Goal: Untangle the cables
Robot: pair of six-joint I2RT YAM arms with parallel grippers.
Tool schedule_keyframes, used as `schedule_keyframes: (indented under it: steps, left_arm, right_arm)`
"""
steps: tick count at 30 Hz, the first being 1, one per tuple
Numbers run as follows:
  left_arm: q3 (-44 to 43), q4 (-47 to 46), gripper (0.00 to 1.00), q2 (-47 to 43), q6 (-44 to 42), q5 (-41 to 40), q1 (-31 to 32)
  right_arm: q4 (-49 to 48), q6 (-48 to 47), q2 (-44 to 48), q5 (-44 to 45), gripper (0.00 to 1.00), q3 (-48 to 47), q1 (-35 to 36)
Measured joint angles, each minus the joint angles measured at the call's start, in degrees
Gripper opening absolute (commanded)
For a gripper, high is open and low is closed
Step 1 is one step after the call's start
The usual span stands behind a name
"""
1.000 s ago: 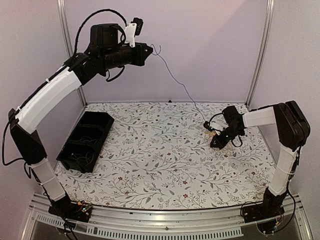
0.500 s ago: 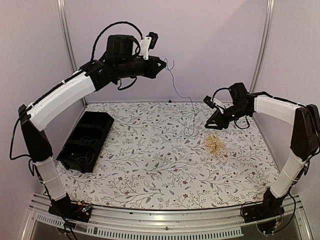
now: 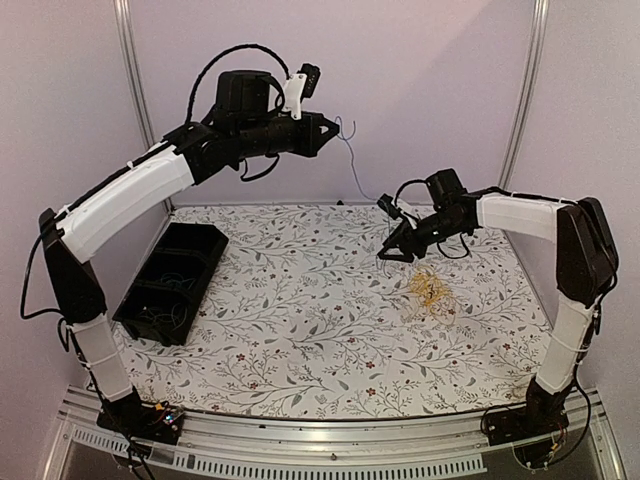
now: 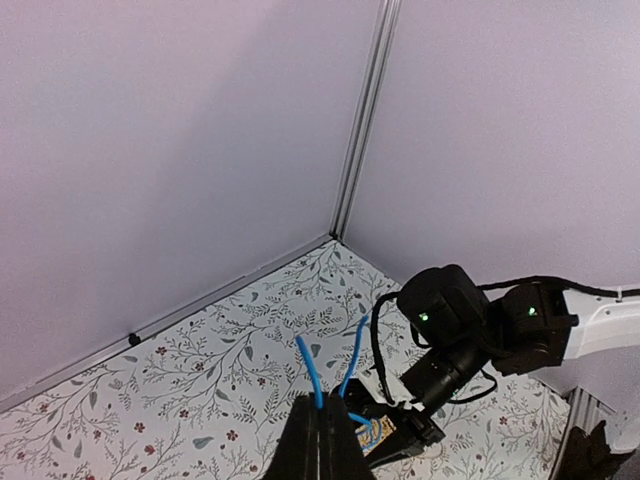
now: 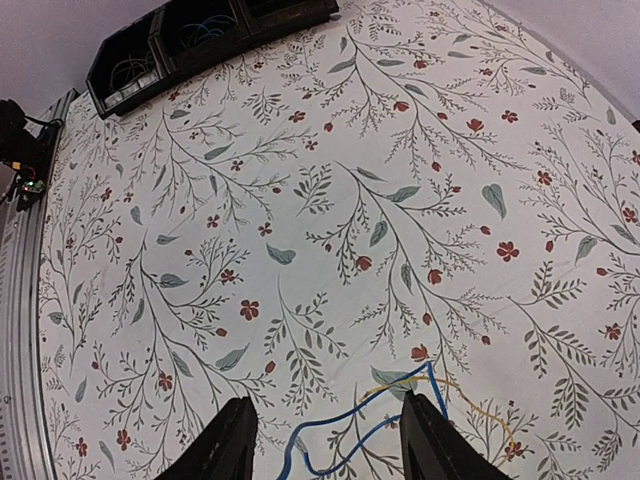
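1. The left arm (image 3: 130, 200) had stayed high over the far side of the surface (image 3: 300, 330) and had only swung a little to the right. The left jaws were pressed together, pinching the blue cable (image 4: 311, 368) just as they had been a second earlier.
2. The right arm (image 3: 520, 212) had made the big move. A second earlier it was low at the right with the right jaws closed on the tangle. Now it had lifted and come left, and the right jaws were spread with the blue cable between them.
3. The yellow bundle (image 3: 431, 291) had been let go and lay alone on the surface, right of centre and just near of the right jaws.
4. The blue cable had run taut from the left jaws down to the bundle. Now it hung slack, and the right wrist view showed a blue loop hanging in the air by the right jaws.
5. The blue cable was probably all but free of the bundle. Whether its lower end still snagged the yellow strands could not be told.
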State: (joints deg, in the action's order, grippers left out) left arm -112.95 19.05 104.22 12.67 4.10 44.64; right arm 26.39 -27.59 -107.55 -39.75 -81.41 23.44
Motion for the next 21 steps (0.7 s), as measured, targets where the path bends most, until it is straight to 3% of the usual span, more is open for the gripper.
schedule_keyframes:
  steps: [5,9,10,16,21]
  left_arm:
    - [0.0,-0.02,0.0,-0.04,0.42,-0.02,0.24]
    - [-0.61,0.11,0.0,-0.07,0.87,-0.02,0.55]
    - [-1.11,0.15,0.0,-0.07,0.98,-0.02,0.63]
    - [-7.63,0.72,0.0,-0.07,1.25,-0.9,1.25]
    - [-14.34,7.19,0.0,0.37,-0.57,-4.48,3.8]
  right_arm:
    - [-3.43,0.61,-0.09,-0.9,0.43,2.32,1.03]
    - [-9.64,3.34,-0.15,-0.87,0.05,3.1,1.66]
    - [-11.47,3.69,-0.15,-0.81,0.0,3.63,1.68]
    - [-19.1,9.53,-3.15,-1.03,0.03,5.2,1.66]
    - [-24.72,12.68,-6.25,-2.78,0.04,3.23,1.86]
